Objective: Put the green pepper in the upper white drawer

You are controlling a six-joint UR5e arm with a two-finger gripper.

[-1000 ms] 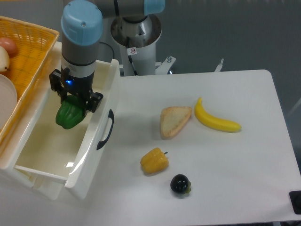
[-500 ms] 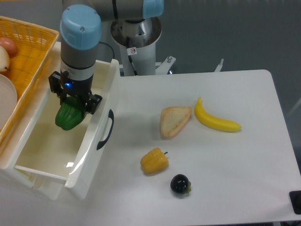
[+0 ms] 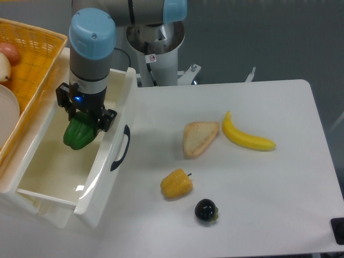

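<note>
The green pepper (image 3: 79, 134) is glossy and lumpy and hangs in my gripper (image 3: 85, 120), which is shut on its top. It is held inside the open upper white drawer (image 3: 64, 185), over the drawer's floor and close to the front wall with the curved black handle (image 3: 120, 148). Whether the pepper touches the floor cannot be told.
An orange wicker basket (image 3: 27, 59) with an onion and a white plate stands left of the drawer. On the white table lie a yellow pepper (image 3: 176, 183), a bread slice (image 3: 199, 137), a banana (image 3: 246, 137) and a small dark fruit (image 3: 205, 209). The arm's base (image 3: 156, 48) stands behind.
Almost nothing differs; the gripper with the green pepper has shifted only slightly inside the drawer.
</note>
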